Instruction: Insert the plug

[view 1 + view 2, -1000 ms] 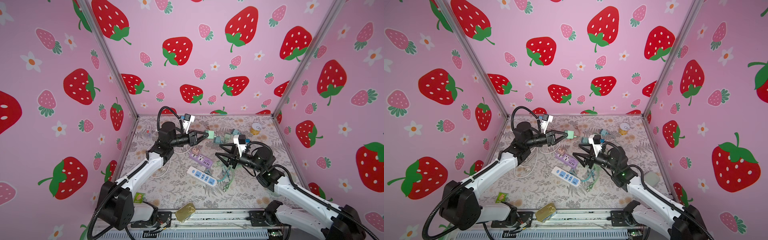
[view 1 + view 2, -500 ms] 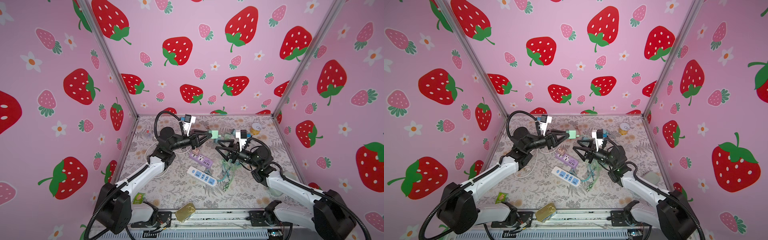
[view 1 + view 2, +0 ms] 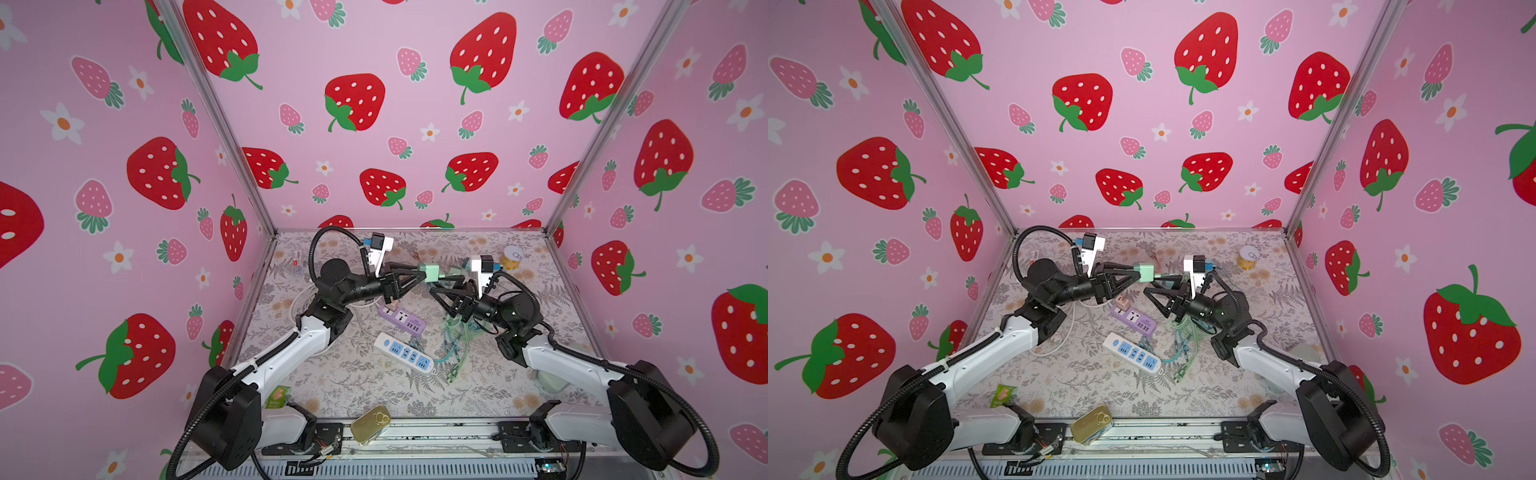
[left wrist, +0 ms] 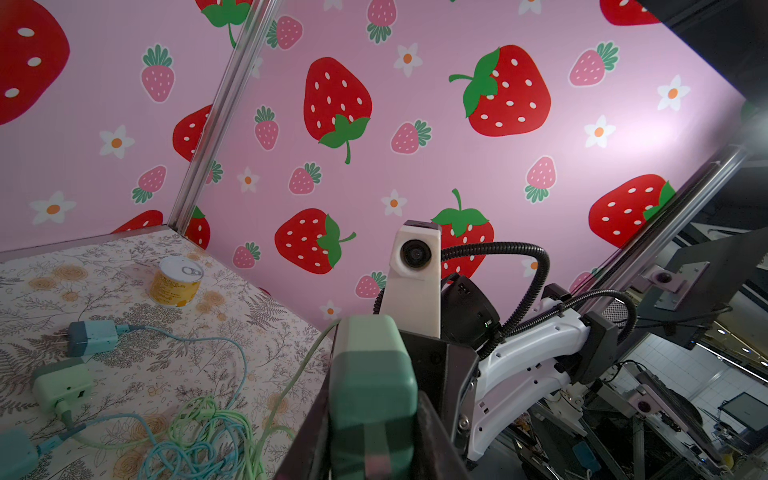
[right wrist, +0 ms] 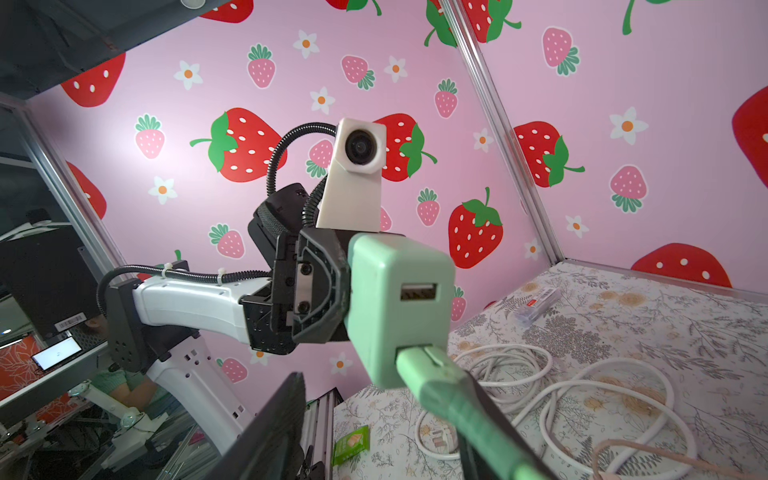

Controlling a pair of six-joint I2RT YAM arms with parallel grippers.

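a robotics lab test cell: strawberry-printed panels [image 3: 374, 124] on aluminium posts [image 3: 218, 116] box in a floral-covered table [image 3: 374, 390], two white robot arms [image 3: 291, 349] sit on a metal rail [image 3: 436, 432] at its front, and a monitor [image 4: 744, 411] and metal racks [image 4: 685, 266] stand outside the walls.

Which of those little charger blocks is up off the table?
The mint-green charger pinched in the left tool; the pale green charger and blue-grey charger lie on the table.

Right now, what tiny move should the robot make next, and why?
Probably ease the right gripper forward to take the green charger: its open jaws straddle the cable's plug, which sits in the green charger held by the left gripper.
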